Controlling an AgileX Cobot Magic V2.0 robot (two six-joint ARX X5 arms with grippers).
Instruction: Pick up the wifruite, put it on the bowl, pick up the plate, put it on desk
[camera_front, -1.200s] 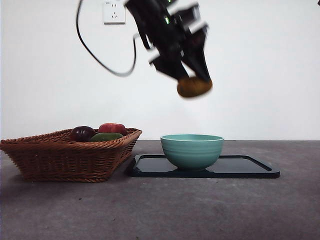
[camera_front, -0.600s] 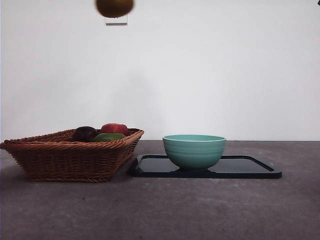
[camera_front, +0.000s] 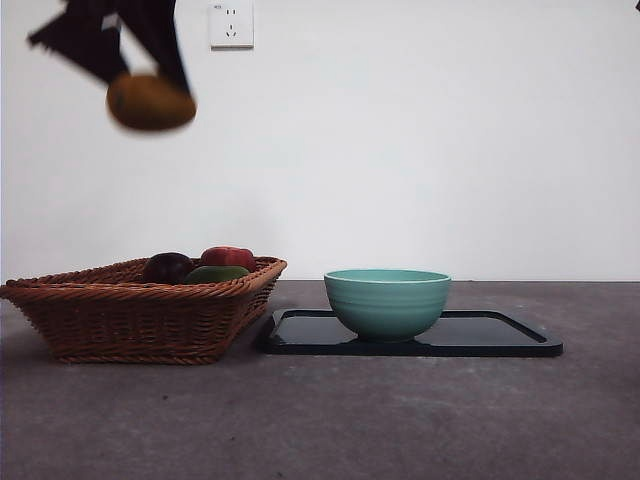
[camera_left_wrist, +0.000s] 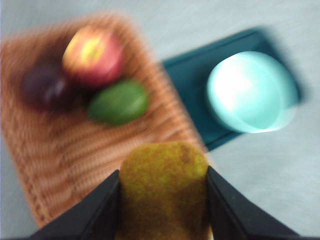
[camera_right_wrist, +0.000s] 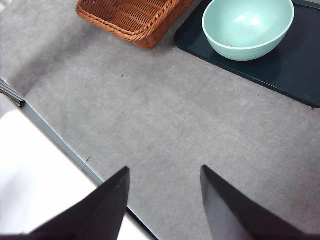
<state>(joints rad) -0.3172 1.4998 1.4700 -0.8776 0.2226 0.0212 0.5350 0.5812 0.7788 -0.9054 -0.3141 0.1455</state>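
The right gripper (camera_right_wrist: 162, 200) waits with jaws apart over the near desk (camera_front: 330, 420). Farther back, the bowl (camera_front: 387, 302) (empty) stands on a dark tray (camera_front: 500, 338). High above the wicker basket (camera_front: 140, 310), at left, the left gripper (camera_left_wrist: 163, 187) clenches the wifruite (camera_front: 150, 102).

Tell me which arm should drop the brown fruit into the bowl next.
Left. The left gripper already holds the brown fruit between its jaws, high above the basket. The right gripper is open and empty over bare desk, away from the bowl.
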